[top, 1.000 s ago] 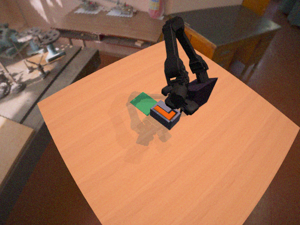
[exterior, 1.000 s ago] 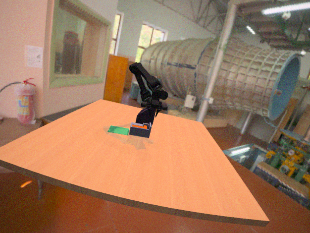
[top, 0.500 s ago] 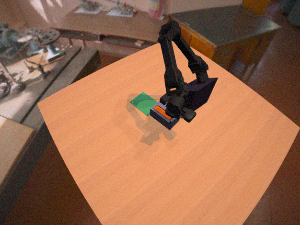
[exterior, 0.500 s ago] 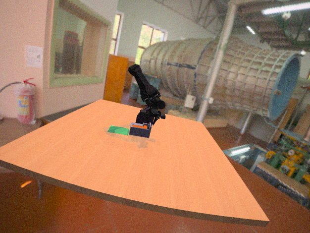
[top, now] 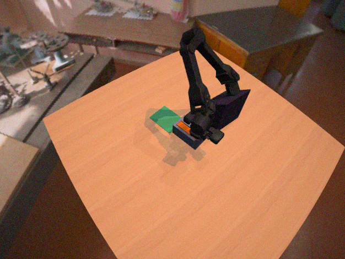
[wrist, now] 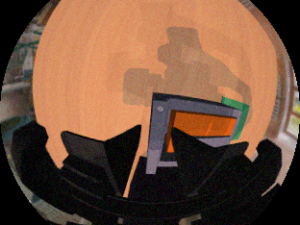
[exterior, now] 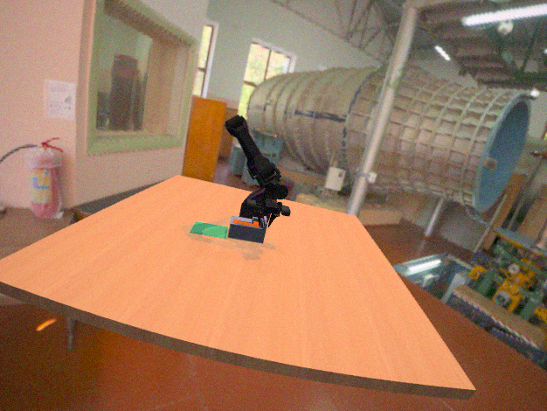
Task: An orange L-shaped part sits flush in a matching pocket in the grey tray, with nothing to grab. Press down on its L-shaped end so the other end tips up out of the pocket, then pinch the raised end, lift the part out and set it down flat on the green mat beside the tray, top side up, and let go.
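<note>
The orange L-shaped part (top: 183, 127) (exterior: 247, 222) (wrist: 204, 125) lies in the pocket of the grey tray (top: 183, 135) (exterior: 245, 233) (wrist: 154, 144). Its long bar shows and looks level with the rim; a finger partly hides its L-shaped end. My gripper (top: 201, 136) (exterior: 263, 220) (wrist: 156, 129) is part open with nothing between the fingers. It is low over the tray's L-end side, one finger over the L-shaped end and the other beyond the tray's outer edge. Whether a fingertip touches the part I cannot tell. The green mat (top: 165, 118) (exterior: 207, 229) (wrist: 243, 120) holds nothing.
The mat lies flat on the wooden table (top: 194, 195) (exterior: 265, 301) (wrist: 96, 62), beside the tray's end away from my gripper. The arm's dark base block (top: 231, 108) stands behind the tray. Shadows of the arm fall across the mat and the table.
</note>
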{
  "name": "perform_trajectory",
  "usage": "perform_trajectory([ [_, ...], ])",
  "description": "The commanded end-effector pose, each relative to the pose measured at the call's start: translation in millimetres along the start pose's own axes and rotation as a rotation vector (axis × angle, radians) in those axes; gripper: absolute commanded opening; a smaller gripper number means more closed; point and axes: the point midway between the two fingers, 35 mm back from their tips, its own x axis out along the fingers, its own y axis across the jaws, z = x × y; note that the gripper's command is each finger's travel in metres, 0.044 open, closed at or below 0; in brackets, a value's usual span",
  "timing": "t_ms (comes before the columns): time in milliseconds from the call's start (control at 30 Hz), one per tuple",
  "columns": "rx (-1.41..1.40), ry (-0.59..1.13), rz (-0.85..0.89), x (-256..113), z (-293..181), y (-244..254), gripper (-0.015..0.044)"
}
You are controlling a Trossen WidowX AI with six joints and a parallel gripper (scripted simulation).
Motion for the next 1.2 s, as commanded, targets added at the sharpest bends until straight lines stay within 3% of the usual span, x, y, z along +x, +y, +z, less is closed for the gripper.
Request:
perform_trajectory([
  [0, -0.003, 0.006, -0.007, 8, -2, -1, 0.018],
  [433, -0.003, 0.006, -0.008, 27, -3, -2, 0.018],
  [1167, -0.003, 0.006, -0.007, 10, -2, 10, 0.018],
])
